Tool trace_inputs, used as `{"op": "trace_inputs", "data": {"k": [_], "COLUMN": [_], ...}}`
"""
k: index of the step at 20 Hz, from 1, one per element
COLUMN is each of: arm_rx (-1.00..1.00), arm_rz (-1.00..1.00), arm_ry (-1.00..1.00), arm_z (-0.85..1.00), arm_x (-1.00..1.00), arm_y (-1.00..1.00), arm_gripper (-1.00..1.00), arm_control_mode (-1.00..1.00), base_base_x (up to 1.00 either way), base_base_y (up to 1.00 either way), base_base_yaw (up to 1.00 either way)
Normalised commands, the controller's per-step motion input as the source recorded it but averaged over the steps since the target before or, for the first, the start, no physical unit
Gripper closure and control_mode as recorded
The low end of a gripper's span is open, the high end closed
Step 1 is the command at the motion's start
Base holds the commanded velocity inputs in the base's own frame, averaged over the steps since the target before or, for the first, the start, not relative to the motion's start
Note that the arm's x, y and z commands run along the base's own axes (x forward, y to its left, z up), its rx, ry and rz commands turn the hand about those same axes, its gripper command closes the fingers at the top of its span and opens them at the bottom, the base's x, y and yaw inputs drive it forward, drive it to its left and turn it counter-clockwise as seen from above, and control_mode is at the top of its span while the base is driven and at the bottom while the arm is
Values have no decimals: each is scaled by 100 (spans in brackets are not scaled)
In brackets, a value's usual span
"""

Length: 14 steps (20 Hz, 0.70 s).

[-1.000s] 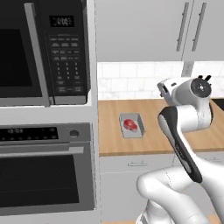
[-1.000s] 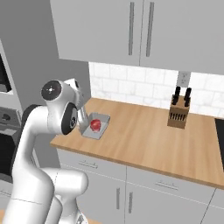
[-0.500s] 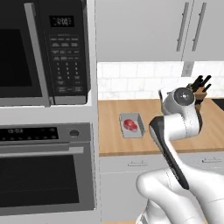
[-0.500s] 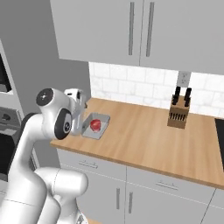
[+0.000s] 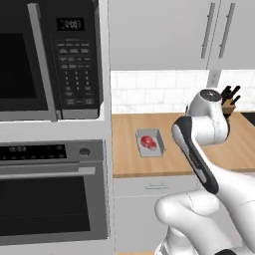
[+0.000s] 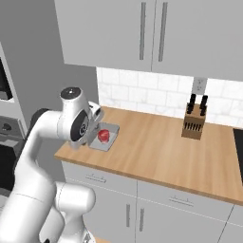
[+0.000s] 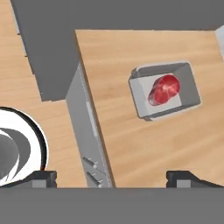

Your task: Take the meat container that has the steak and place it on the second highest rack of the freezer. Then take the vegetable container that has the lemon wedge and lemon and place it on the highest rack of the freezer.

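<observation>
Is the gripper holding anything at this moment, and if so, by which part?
Nothing is held. The gripper is open above the counter, its fingertips wide apart, with the meat container and its steak lying untouched below.

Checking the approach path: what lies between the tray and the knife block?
Only bare countertop between tray and knife block, in the right base view.
</observation>
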Motion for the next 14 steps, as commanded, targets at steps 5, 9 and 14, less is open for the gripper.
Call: {"op": "trace_inputs", "data": {"k": [5, 9, 14], "arm_rx": [3, 0, 0], "arm_rz": [0, 0, -1], "arm_ry": [1, -3, -3], "arm_z": [-57, -51, -18], "arm_x": [0, 5, 28], "arm_y": [67, 65, 23], "arm_gripper": [-100, -100, -100], "arm_control_mode": [-100, -100, -100], "base_base_x": [0, 0, 0], "base_base_y": [0, 0, 0], "base_base_yaw": [0, 0, 0]}}
